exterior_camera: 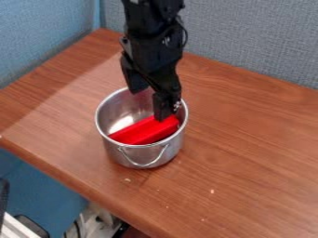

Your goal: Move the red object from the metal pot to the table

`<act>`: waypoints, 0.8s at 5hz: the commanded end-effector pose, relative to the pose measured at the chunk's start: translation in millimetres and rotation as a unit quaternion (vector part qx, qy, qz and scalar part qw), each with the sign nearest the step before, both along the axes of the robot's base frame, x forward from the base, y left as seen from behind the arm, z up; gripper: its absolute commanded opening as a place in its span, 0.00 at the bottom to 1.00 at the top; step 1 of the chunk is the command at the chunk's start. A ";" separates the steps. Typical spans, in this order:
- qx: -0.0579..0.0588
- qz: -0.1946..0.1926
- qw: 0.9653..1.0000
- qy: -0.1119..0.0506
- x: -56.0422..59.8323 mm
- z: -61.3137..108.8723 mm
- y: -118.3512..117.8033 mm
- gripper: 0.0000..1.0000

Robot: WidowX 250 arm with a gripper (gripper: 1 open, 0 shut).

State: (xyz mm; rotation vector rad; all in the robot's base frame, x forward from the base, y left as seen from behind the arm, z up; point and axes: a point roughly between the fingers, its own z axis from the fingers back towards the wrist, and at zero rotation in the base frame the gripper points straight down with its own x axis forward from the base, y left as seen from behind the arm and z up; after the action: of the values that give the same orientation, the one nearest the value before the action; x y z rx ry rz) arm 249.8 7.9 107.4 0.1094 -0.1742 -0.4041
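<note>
The metal pot (114, 147) stands near the front edge of the table (243, 163), its wire handle hanging down the front. Inside it the red object (139, 132), a bar-shaped block, lies slanted across the bottom. My gripper (151, 99) points almost straight down over the back half of the pot. It is open, with one dark finger outside the block's far end on each side, the tips at about rim height. Nothing is held.
A blue-grey wall rises behind the table. The table's front and left edges run close to the pot, with floor clutter below. Bare wood lies to the right of the pot and behind it on the left.
</note>
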 end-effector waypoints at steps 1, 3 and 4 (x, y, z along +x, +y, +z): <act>-0.007 0.005 1.000 -0.010 3.6 -4.4 -2.6 1.00; -0.006 0.019 1.000 0.003 3.2 -22.4 -2.6 1.00; -0.005 0.020 1.000 0.008 1.0 -30.0 -2.8 1.00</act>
State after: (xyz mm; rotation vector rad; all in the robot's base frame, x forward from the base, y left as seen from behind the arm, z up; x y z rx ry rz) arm 248.1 6.9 73.8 0.0924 -0.1414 -0.3530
